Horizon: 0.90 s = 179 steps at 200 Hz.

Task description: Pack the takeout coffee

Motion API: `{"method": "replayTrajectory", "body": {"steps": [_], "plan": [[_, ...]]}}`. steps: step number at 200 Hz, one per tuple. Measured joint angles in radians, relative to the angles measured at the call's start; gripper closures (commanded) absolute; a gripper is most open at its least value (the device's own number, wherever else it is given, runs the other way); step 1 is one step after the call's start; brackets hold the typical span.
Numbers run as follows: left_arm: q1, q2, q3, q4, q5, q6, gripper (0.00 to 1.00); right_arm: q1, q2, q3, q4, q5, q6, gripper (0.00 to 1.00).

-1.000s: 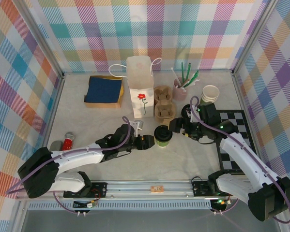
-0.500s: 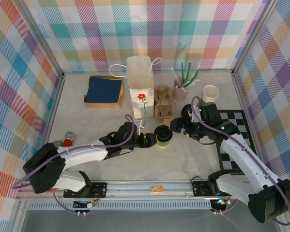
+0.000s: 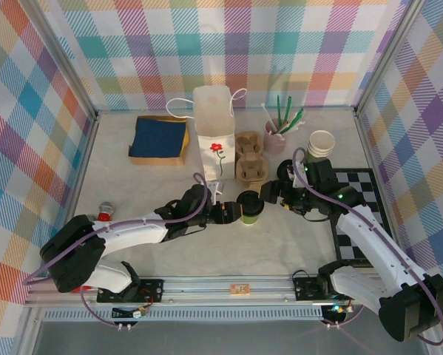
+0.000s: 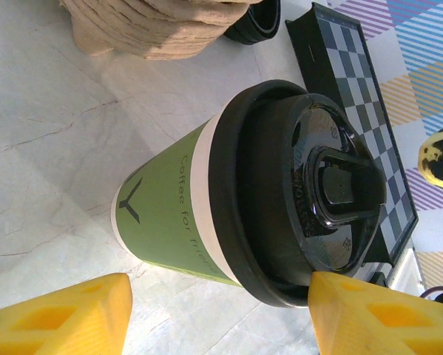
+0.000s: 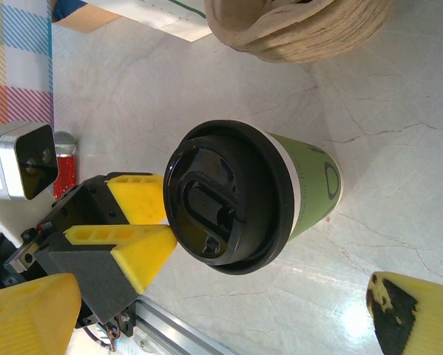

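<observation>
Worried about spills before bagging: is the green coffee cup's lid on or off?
On. The black lid sits pressed all around the rim of the takeout coffee, which stands upright.

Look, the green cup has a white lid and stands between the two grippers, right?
Not quite: the lid is black, not white, as the right wrist view shows. The rest is right: the green cup stands between the left gripper and the right gripper.

The takeout coffee (image 4: 166,214) bears "Coffee for…" on its green side.
</observation>
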Motion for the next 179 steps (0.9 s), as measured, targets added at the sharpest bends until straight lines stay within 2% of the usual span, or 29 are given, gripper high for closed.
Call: {"method": "replayTrajectory", "body": {"steps": [73, 124, 179], "plan": [[0.007, 0.002, 0.015, -0.004, 0.009, 0.007, 0.34, -0.020, 0.013, 0.002, -0.004, 0.003, -0.022, 0.00], [0.008, -0.071, 0.059, -0.048, 0.011, 0.019, 0.30, -0.059, 0.179, 0.043, -0.028, -0.042, -0.088, 0.06], [0.008, -0.042, 0.064, -0.049, 0.012, 0.019, 0.30, -0.059, 0.277, 0.097, -0.024, -0.098, -0.134, 0.10]]}}
